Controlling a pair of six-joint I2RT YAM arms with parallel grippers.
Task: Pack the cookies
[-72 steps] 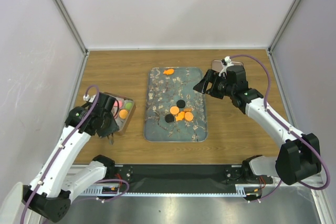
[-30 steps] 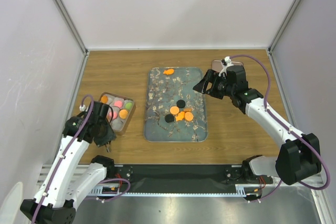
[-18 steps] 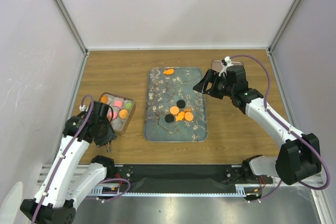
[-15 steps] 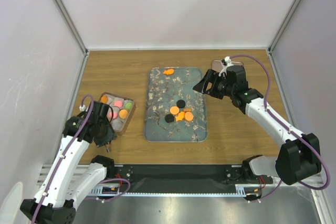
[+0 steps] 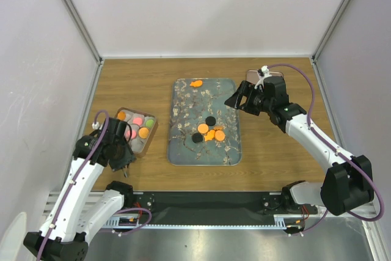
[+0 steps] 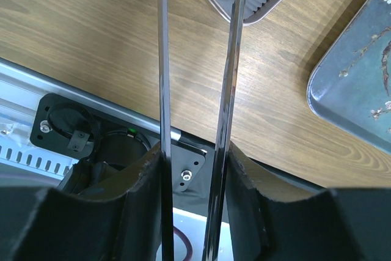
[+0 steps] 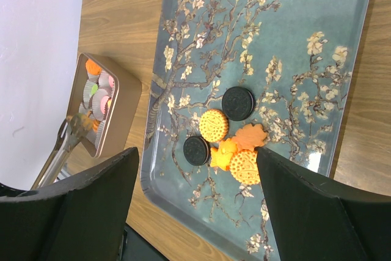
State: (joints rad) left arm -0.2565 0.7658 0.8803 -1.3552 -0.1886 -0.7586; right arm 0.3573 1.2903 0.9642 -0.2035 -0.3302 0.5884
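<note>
Several cookies lie on the floral tray (image 5: 183,154): two black (image 5: 209,120), a cluster of orange ones (image 5: 212,133), and one irregular orange piece (image 5: 196,83) at the far end. The right wrist view shows the black (image 7: 237,102) and orange (image 7: 213,124) cookies. More orange, pink and green cookies sit in paper cups in a small tin (image 5: 135,128). My left gripper (image 5: 121,156) is shut on metal tongs (image 6: 164,59), just near of the tin; the tongs are empty. My right gripper (image 5: 235,101) is open and empty above the tray's right edge.
The tin (image 7: 104,105) stands on the wooden table left of the tray. A small pinkish object (image 5: 264,75) lies behind the right gripper. Grey walls close in the left, right and back. The arm bases' metal rail (image 6: 36,145) runs along the near edge.
The left arm with the tongs has drawn back from over the tin toward the near edge, uncovering the tin. For the last second nothing has moved. The right arm stayed still.
</note>
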